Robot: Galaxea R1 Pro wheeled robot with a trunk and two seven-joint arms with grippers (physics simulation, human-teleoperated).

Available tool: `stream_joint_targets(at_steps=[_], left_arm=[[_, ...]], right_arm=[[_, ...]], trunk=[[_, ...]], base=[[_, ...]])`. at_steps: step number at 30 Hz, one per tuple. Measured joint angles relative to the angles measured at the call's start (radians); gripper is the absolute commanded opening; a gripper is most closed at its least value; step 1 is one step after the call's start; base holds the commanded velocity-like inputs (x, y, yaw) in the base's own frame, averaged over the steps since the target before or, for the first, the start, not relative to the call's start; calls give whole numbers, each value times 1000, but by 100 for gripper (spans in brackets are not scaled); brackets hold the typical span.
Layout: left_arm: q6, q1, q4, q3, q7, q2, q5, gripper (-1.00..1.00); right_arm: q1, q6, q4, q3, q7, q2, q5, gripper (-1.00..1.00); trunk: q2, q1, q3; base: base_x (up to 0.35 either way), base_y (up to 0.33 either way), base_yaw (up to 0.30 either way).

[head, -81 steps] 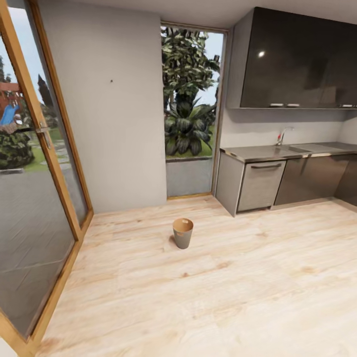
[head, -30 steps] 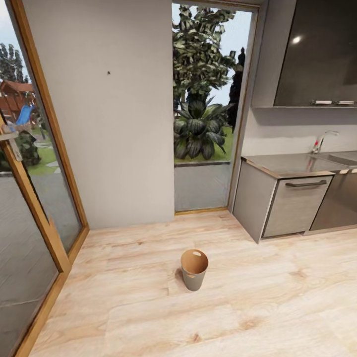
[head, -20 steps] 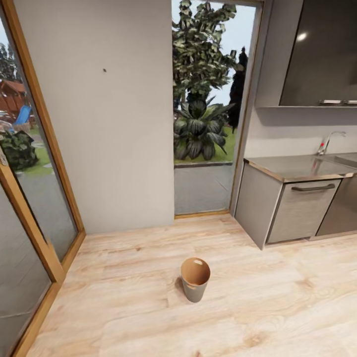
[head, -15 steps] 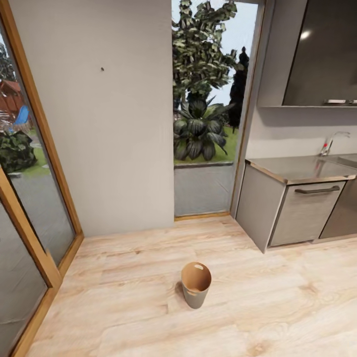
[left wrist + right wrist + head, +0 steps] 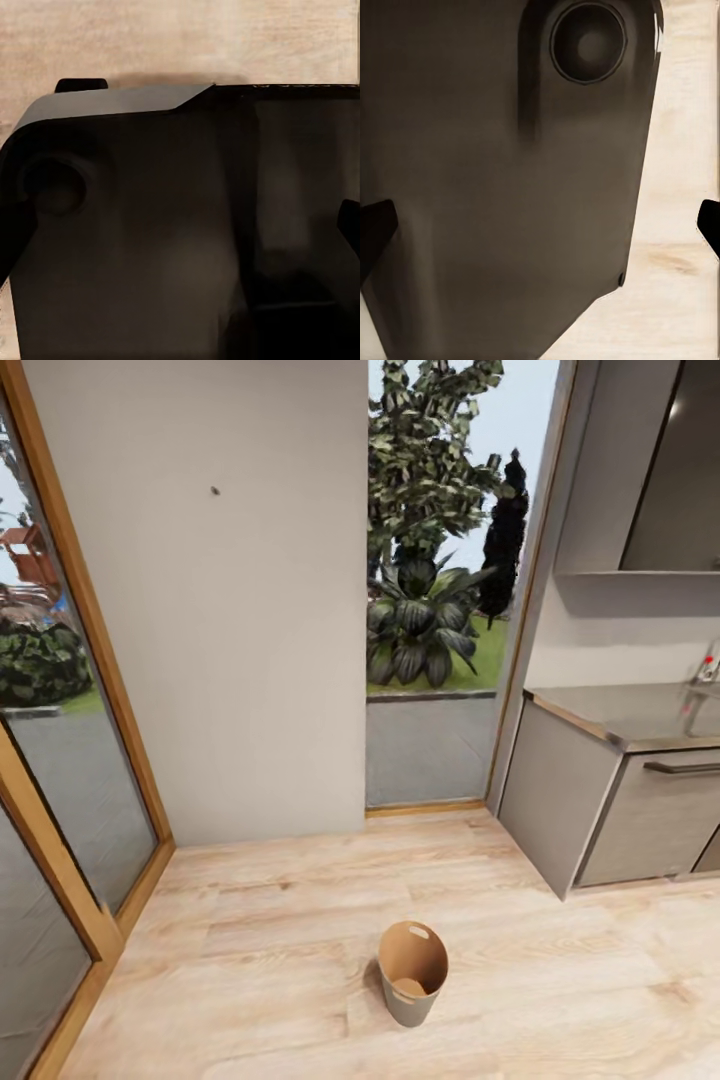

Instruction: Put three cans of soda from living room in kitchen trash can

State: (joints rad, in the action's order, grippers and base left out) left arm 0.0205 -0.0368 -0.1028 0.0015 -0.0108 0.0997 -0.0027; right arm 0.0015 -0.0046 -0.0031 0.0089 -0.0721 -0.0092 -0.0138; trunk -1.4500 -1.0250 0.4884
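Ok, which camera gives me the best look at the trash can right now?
The head view. The trash can stands upright on the wood floor, low in the picture, with its brown inner wall and handle hole visible. The two wrist views show dark robot bodywork against floor, nothing of the can.

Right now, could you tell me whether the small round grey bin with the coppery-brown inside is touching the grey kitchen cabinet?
Apart. The head view shows the bin standing alone, with bare wood plank floor between it and the cabinet.
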Motion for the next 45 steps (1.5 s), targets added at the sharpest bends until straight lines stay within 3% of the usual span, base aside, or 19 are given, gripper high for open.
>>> stream_joint_targets(at_steps=[29,45], left_arm=[[7,0,0,0,0,0,1,100],[7,0,-6,0,0,0,1,100]], right_arm=[[0,0,1,0,1,-1,0,100],[0,0,1,0,1,-1,0,100]], trunk=[[0,0,0],[0,0,0]], base=[[339,8,1],[205,50,0]])
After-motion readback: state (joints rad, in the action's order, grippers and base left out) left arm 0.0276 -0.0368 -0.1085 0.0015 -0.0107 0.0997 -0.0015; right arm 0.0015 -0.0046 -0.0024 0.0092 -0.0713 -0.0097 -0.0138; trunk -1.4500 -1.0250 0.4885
